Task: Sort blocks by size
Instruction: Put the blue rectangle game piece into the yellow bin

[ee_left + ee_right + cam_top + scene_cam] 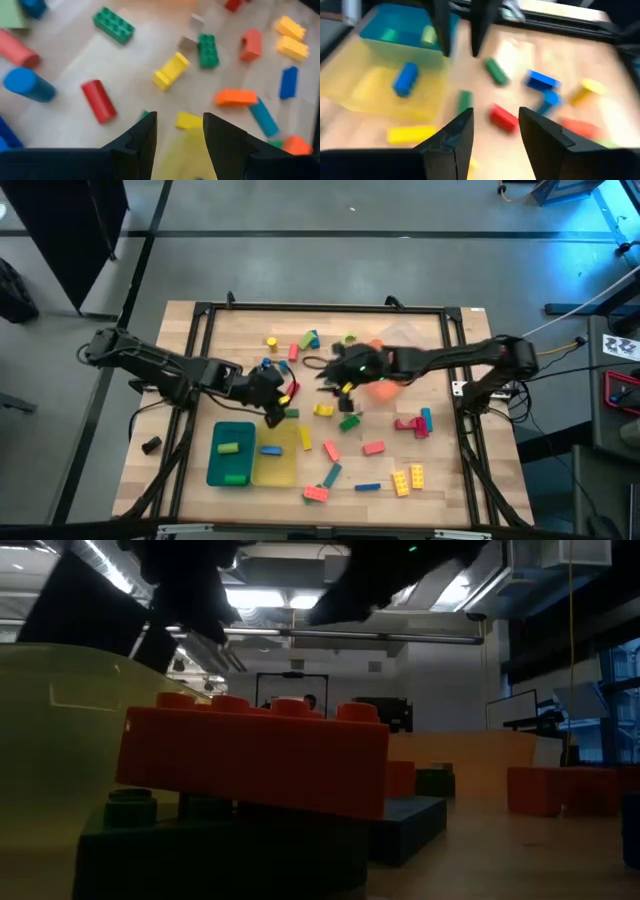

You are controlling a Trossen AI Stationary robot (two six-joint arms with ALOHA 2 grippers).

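Many blocks lie scattered on the wooden table [440, 480], among them a green one [113, 24], a red one [99, 100] and a yellow one [170, 70]. My left gripper [180, 122] hangs open above the table near the yellow tray's [281, 457] far edge [275, 412], with nothing between its fingers. My right gripper [495, 115] is open too and holds nothing, hovering over the table's middle [332, 375]. The teal tray [232, 452] holds green blocks. A blue block [405, 78] lies in the yellow tray.
An orange tray [382, 387] and a clear tray [412, 340] sit under and behind the right arm. In the low view a red brick [255, 765] on dark green bricks fills the foreground. A black frame [320, 308] rims the table.
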